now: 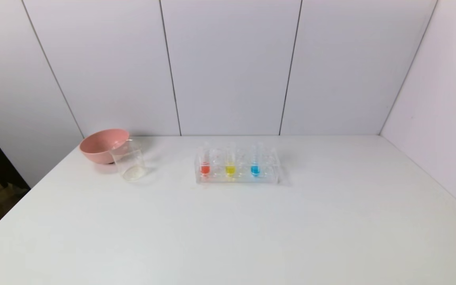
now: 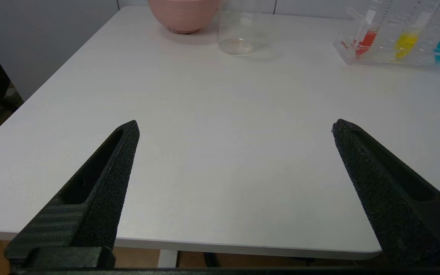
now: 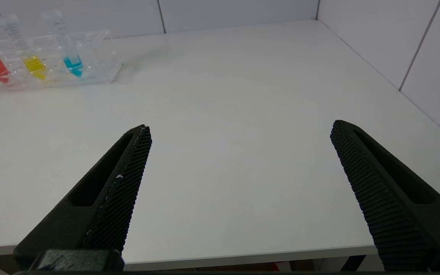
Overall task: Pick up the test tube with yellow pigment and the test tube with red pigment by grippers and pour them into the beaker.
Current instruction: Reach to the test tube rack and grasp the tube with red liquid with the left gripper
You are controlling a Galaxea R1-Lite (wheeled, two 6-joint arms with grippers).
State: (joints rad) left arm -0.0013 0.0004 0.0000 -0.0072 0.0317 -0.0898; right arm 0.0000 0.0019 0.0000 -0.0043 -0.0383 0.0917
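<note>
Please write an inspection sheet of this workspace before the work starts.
Surface: white table, dry.
Job's things: red tube, yellow tube, upright in clear rack; beaker left of it, empty.
Clutter: blue tube in same rack; pink bowl behind beaker.
Grippers: left tool and right tool open, at near table edge, holding nothing.
Cables: nothing seen.
Surroundings: white panel walls.

The counter (image 1: pixel 228 229) is white. The bowl (image 1: pixel 102 145) at 10 o'clock is pink. The beaker (image 1: pixel 129 162) beside it is clear, and so is the rack (image 1: pixel 238 179). In the rack, one tube holds red (image 1: pixel 204 169), one yellow (image 1: pixel 230 170), one blue (image 1: pixel 255 170). The left gripper (image 2: pixel 235 128) and right gripper (image 3: pixel 241 131) are black, with bumpy dotted fingers (image 3: pixel 128 191).
</note>
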